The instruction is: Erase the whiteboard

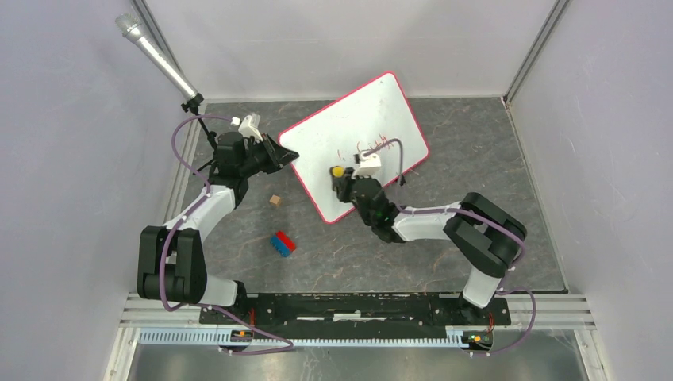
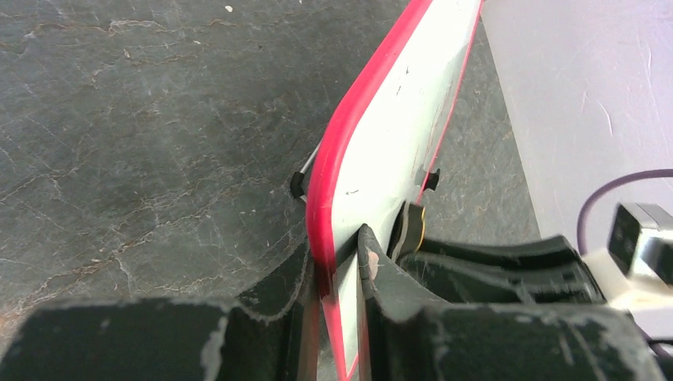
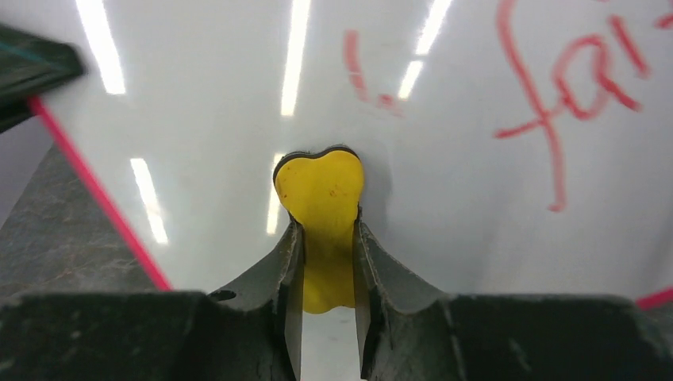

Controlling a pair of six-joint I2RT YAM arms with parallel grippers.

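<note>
A red-and-blue block [image 1: 282, 243] is seen nearest on the desk [image 1: 476, 143], with a small cube [image 1: 275, 200] just beyond it at 12 o'clock. Further in, the right jaws are clamped on a yellow eraser [image 3: 321, 198], which is set against the white face of the whiteboard [image 1: 373, 119]. Red writing [image 3: 571, 87] is left at the eraser's 2 o'clock. The whiteboard is found at the far middle of the desk, turned askew. Its rim at the 9 o'clock corner is gripped between the left jaws, a black clip foot [image 2: 298, 184] being seen beside them. The board is raised off the desk. A microphone [image 1: 159, 59] is mounted at the far 10 o'clock.
</note>
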